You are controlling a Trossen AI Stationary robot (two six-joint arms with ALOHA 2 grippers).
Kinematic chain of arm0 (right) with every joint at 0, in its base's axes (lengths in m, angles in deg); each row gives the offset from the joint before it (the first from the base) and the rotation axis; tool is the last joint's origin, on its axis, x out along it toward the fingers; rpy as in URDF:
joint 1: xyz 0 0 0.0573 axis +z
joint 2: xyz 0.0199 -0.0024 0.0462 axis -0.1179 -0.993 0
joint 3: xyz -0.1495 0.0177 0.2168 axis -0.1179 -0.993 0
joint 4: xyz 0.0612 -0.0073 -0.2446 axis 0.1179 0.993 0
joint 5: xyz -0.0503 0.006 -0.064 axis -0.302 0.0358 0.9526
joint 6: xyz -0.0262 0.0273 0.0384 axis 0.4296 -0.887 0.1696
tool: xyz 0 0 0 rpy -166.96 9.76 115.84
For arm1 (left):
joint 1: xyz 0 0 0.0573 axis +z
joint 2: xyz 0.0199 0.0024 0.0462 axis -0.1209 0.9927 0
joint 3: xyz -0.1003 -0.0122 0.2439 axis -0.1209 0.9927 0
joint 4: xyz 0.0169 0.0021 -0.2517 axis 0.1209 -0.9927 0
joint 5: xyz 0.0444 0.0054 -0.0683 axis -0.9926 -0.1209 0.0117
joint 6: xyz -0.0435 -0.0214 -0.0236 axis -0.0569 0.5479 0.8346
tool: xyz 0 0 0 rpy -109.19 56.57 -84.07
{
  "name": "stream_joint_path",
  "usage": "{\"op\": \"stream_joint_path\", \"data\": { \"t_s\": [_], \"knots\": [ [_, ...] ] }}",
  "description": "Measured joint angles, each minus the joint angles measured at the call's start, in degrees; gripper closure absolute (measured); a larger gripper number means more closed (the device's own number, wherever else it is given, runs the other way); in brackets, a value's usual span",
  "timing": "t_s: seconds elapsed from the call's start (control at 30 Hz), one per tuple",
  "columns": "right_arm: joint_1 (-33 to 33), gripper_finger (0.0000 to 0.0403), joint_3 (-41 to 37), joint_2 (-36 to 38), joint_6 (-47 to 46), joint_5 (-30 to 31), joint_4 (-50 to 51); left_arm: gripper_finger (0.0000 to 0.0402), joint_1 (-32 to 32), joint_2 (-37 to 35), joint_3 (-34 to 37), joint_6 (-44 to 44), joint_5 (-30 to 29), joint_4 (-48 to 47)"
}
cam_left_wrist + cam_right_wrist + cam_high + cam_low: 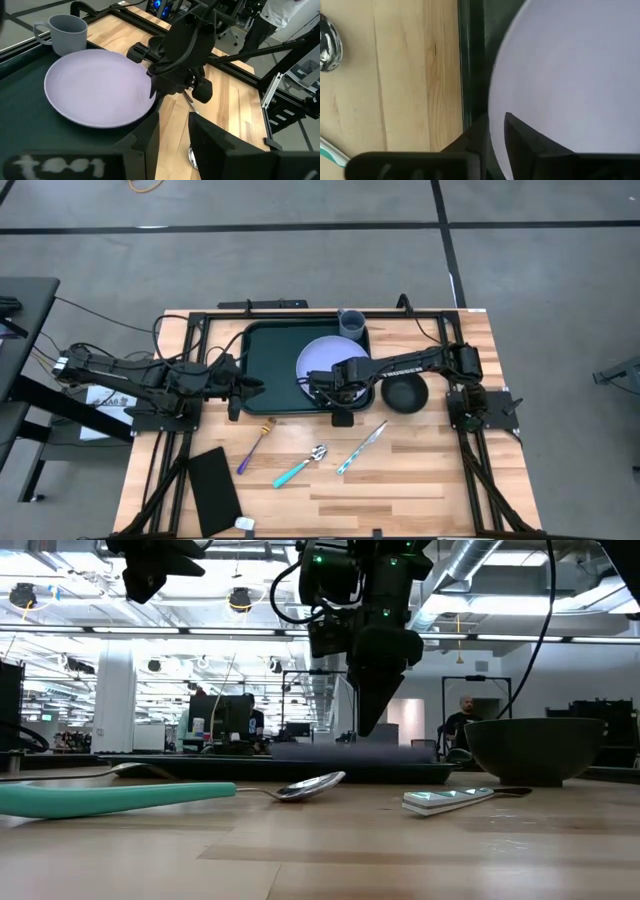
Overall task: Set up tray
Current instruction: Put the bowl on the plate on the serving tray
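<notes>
Tray: dark green tray (270, 365) at the table's back centre, holding one lilac plate (322, 363) and one grey mug (351, 323).
Right gripper (313, 387): fingers narrow, apparently pinching the plate's front rim.
Left gripper (252, 388): at the tray's front-left edge, narrowly parted, holding nothing.
Around: one black bowl (405, 393) right of the tray; one fork (256, 444), spoon (300, 463) and knife (362, 446) on bare wood in front.

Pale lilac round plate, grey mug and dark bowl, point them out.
Pale lilac round plate (322, 358), high view, bare left part.
Grey mug (65, 32), left wrist view, side wall.
Dark bowl (533, 748), low view, outer wall.

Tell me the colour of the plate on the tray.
Pale lavender. The plate shows best in the left wrist view, lying on the dark green tray.
</notes>
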Motion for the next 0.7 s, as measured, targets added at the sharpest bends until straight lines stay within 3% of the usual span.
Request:
{"op": "stream_joint_path", "data": {
  "t_s": [0.3,0.5,0.57,0.7],
  "knots": [
    [0.0,0.0333,1.6,0.4,-9.0,-0.8,1.2,0.0310,0.0,0.0,0.0,0.0,0.0,0.0],
    [1.5,0.0333,5.8,5.6,-27.5,-4.9,7.7,0.0310,0.0,0.0,0.0,0.2,0.2,-0.4],
    [3.2,0.0332,5.7,8.3,-33.1,-3.3,9.7,0.0310,0.0,0.0,0.0,0.4,0.7,-0.7],
    [9.4,0.0332,3.7,14.9,-42.0,6.9,16.9,0.0310,0.0,0.0,0.0,0.8,1.7,-1.3]
  ]
}}
